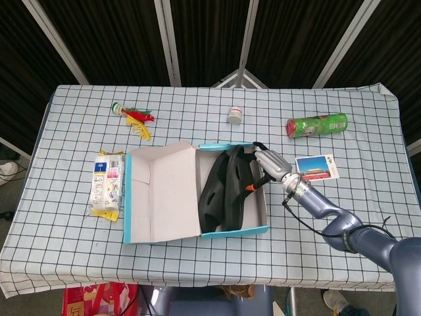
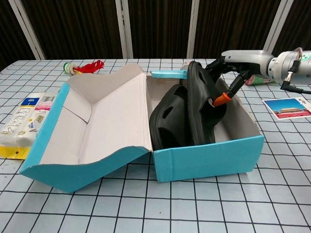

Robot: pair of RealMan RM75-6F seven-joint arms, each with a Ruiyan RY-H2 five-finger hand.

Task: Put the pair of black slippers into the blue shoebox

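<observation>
The blue shoebox (image 1: 227, 232) lies open mid-table, its lid (image 1: 164, 191) folded out to the left. Both black slippers are inside it. One slipper (image 1: 212, 191) leans against the box's left side, and the other (image 1: 237, 187) stands on edge beside it. My right hand (image 1: 266, 161) reaches over the box's right wall and grips the upright slipper (image 2: 199, 111) near its top. An orange-tipped finger (image 2: 221, 99) presses the slipper's side. In the chest view the hand (image 2: 238, 60) shows above the box's far right corner. My left hand is out of sight.
A green can (image 1: 316, 124) lies at the back right and a postcard (image 1: 317, 166) lies right of the box. A small white jar (image 1: 235, 116) stands behind the box. A snack packet (image 1: 107, 184) and a red-yellow toy (image 1: 135, 117) lie to the left.
</observation>
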